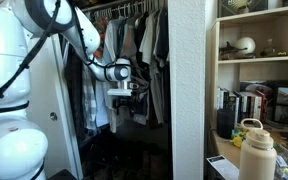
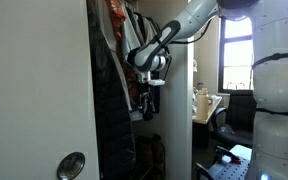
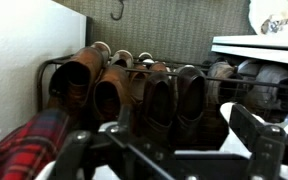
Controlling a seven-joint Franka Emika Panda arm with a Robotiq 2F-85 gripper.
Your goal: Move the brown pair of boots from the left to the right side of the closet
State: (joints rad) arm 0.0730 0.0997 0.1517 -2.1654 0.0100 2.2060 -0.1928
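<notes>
In an exterior view our pincer [image 1: 122,99] hangs beside the clothes [image 1: 139,40]. In an exterior view the pincer [image 2: 148,97] is inside the closet. In the wrist view we see it spread wide, empty; the brown boots [image 3: 92,85] stand ahead, leftward, apart.

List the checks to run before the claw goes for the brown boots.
1. Claw open: ok, fingers spread wide.
2. Claw empty: ok, nothing between the fingers.
3. Brown boots in sight: ok, at the rack's left end beside the white wall.
4. Claw lined up on the boots: not ok, it points at the dark shoes next to them.
5. Free spot at the right end: cannot tell, more shoes sit there.
6. Hanging clothes clear of the arm: cannot tell, they hang close around it.
</notes>
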